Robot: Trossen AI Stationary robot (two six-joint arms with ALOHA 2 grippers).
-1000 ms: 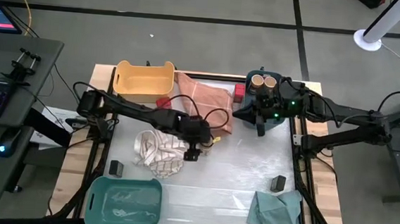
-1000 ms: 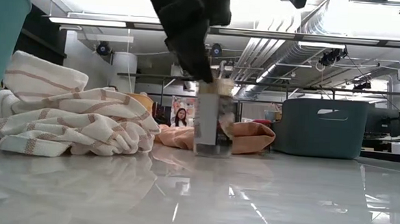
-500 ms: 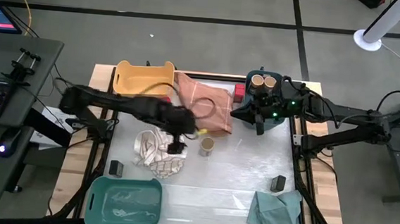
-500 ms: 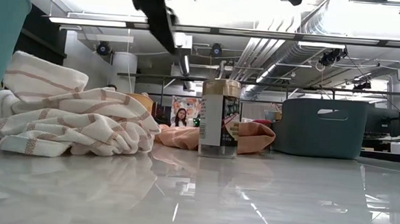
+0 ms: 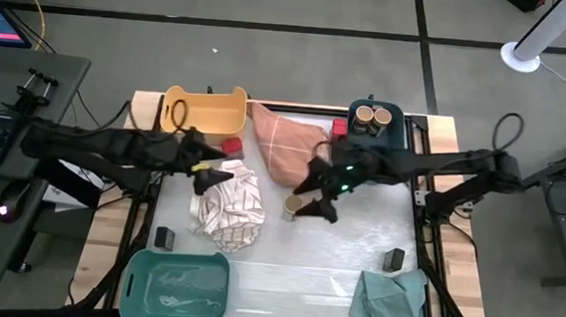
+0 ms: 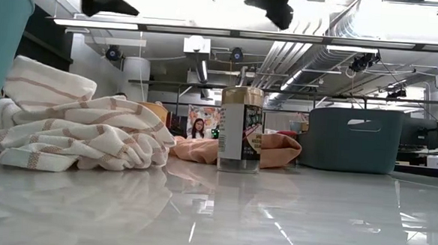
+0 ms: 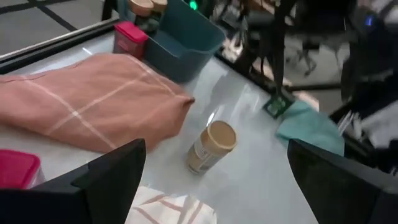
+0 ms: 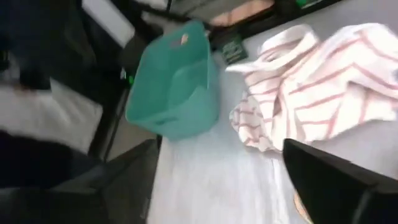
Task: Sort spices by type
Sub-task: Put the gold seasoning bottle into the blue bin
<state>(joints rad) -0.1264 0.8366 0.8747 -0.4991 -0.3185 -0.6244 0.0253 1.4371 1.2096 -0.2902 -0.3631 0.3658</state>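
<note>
A tan-topped jar point(image 5: 291, 208) stands upright on the bare middle of the bench point(image 5: 356, 254), free of both arms, just beside the orange cloth point(image 5: 289, 144). It seems parked there as a handover spot that either arm can reach.

The right gripper point(image 5: 318, 207) hangs close beside this jar, its jaws spread wide and holding nothing. I judge that it is lined up to take the jar and carry it to the blue bin point(image 5: 392, 138) at the back right, where two more tan-topped jars point(image 5: 373, 116) already stand together; like goes with like.

The left gripper point(image 5: 218, 177) sits over the edge of the striped cloth point(image 5: 228, 207), jaws also spread and empty, well clear of the jar so the two arms do not cross.

A red-topped box point(image 5: 231, 145) lies by the yellow bin point(image 5: 204, 113), and another point(image 5: 338, 129) rests against the blue bin's outer wall, between it and the orange cloth. Two small black blocks point(image 5: 165, 238) point(image 5: 393, 258) lie near the front, one by the teal bin point(image 5: 174, 286) and one by the green cloth point(image 5: 393, 301). None of these looks sorted yet.
</note>
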